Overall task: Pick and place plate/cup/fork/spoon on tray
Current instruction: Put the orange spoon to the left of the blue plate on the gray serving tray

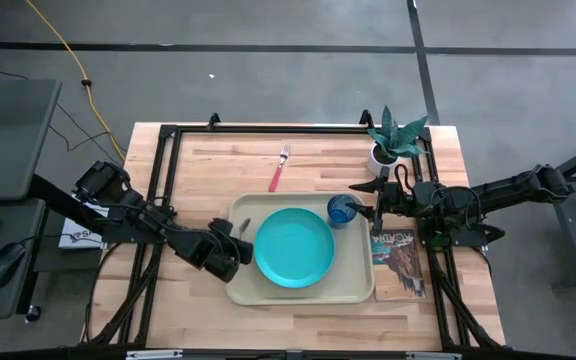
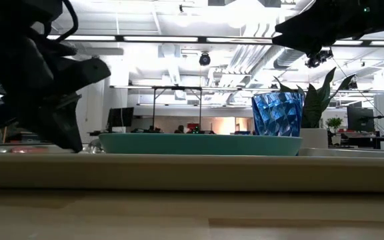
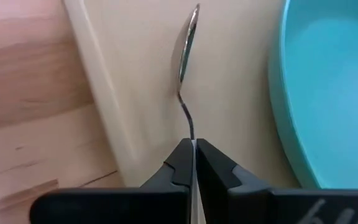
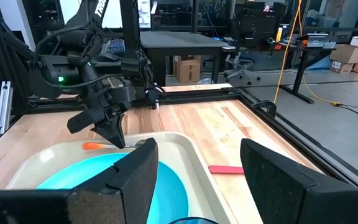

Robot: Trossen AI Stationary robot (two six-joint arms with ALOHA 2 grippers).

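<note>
- One spoon point(image 3: 187, 56) lies over the left strip of the tray, between the rim and the plate; its silver bowl shows edge-on in the left wrist view, and its orange handle shows in the right wrist view.
- One tray point(image 1: 243, 290), beige, sits on the middle of the worktop point(image 1: 218, 165), towards its near side.
- One plate point(image 1: 294, 248), turquoise, rests in the middle of the tray and fills much of it.
- One cup point(image 1: 340, 210), dark blue and upright, stands at the tray's far right corner, just beside the plate.
- One fork point(image 1: 280, 167) with a red-pink handle lies on the bare wood beyond the tray, well apart from both hands.
- The left hand point(image 3: 194, 163) is at the tray's left edge, its fingers pinched narrow on the spoon's stem, so that the spoon's bowl sticks out ahead of them.
- The right hand point(image 1: 376, 210) hovers just right of the cup, fingers part open, gripping nothing; whether it touches the cup is unclear.
- One white pot with a green plant point(image 1: 393, 140) stands at the worktop's far right, beyond the right hand.
- One printed booklet point(image 1: 400, 258) lies just right of the tray, under the right arm.
- A black metal frame point(image 1: 168, 135) borders the worktop.
</note>
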